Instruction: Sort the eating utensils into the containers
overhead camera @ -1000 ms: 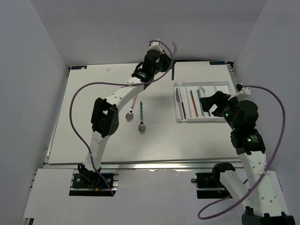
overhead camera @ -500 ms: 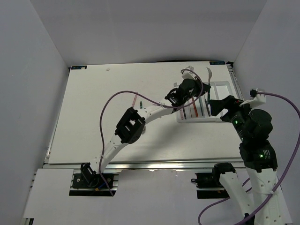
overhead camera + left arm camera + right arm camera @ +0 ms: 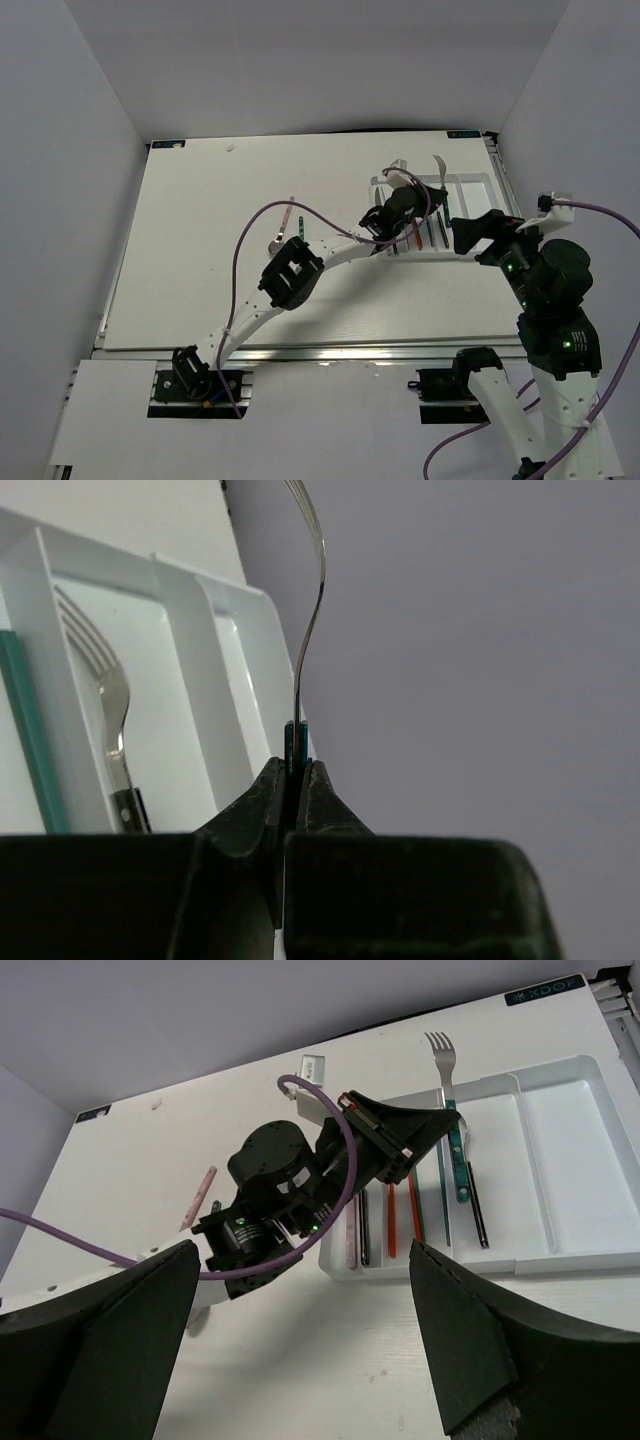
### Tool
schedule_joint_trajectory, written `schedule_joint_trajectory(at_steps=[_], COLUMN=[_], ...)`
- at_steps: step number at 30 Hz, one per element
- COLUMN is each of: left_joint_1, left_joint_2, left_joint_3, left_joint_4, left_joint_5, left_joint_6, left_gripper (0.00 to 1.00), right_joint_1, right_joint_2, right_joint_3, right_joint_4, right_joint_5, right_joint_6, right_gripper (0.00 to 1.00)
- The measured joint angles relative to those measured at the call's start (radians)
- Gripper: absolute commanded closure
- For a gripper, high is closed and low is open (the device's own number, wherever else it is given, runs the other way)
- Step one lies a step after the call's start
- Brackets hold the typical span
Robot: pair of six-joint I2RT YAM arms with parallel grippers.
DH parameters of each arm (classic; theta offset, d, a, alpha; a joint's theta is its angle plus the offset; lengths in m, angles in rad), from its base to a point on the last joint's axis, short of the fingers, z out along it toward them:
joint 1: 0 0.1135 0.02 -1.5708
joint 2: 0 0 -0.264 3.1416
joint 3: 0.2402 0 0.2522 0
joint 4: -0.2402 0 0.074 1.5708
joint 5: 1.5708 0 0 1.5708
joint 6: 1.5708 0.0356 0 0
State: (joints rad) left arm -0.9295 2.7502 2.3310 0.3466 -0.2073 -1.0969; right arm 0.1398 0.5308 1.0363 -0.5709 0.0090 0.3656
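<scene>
Over the far right of the table, we see the left gripper [image 3: 418,192] reaching across to the white tray [image 3: 487,183]. Its fingers [image 3: 262,798] are clenched on the upper handle of a teal-handled fork [image 3: 438,1055], near the neck. The wrist view shows the fork edge-on as a thin curved line, so the pads press on the flat faces of the handle. We judge that this stops it from twisting, and that the hold near the neck leaves most of the handle free to go down into a slot.

The fork's long axis runs near to far, roughly along the tray's dividers. Its tines point at the far edge of the table and pass beyond the tray's far rim, while the handle points back toward the arms. We take it that this alignment is what lets it drop between two walls without bridging them. Another fork [image 3: 108,695] already lies in a compartment just beside it, tines the same way, so that is probably the slot being aimed for. We cannot tell which slot the held fork is over.

The right gripper [image 3: 478,228] sits near the tray's near right corner with its jaws spread wide and nothing in them. It looks parked clear of the drop.

Two orange chopsticks [image 3: 391,1218] already lie in the tray. A pink-handled spoon [image 3: 287,214] and a teal-handled utensil [image 3: 300,231] remain on the table [image 3: 190,250], well apart from the tray.
</scene>
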Motion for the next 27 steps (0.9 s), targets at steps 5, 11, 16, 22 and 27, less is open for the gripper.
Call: schedule_joint_trajectory(at_steps=[5,11,16,22,27], left_joint_1=[-0.012,-0.020,-0.021,-0.021,-0.008], left_joint_2=[0.047,0.051,0.051,-0.015,-0.234], left_joint_3=[0.011,0.027,0.034,-0.058,-0.252], left_joint_4=[0.010,0.023,0.047,0.010,-0.198], left_joint_5=[-0.005,-0.006,-0.006,-0.005,-0.040], left_joint_6=[-0.018,-0.029,-0.036,0.018,0.193], left_gripper=[0.62,0.36,0.35,0.10,0.02], right_joint_1=[0.000,0.000,0.000,0.000,0.000], right_joint_2=[0.000,0.001,0.007,0.028,0.095], right_joint_3=[0.002,0.002,0.008,0.009,0.005], right_joint_4=[-0.008,-0.011,-0.012,-0.011,0.000], right_joint_5=[-0.020,-0.037,-0.040,-0.042,-0.113], right_joint_6=[-0.008,-0.011,-0.012,-0.030,-0.031], right_gripper=[0.11,0.11,0.11,0.11,0.11])
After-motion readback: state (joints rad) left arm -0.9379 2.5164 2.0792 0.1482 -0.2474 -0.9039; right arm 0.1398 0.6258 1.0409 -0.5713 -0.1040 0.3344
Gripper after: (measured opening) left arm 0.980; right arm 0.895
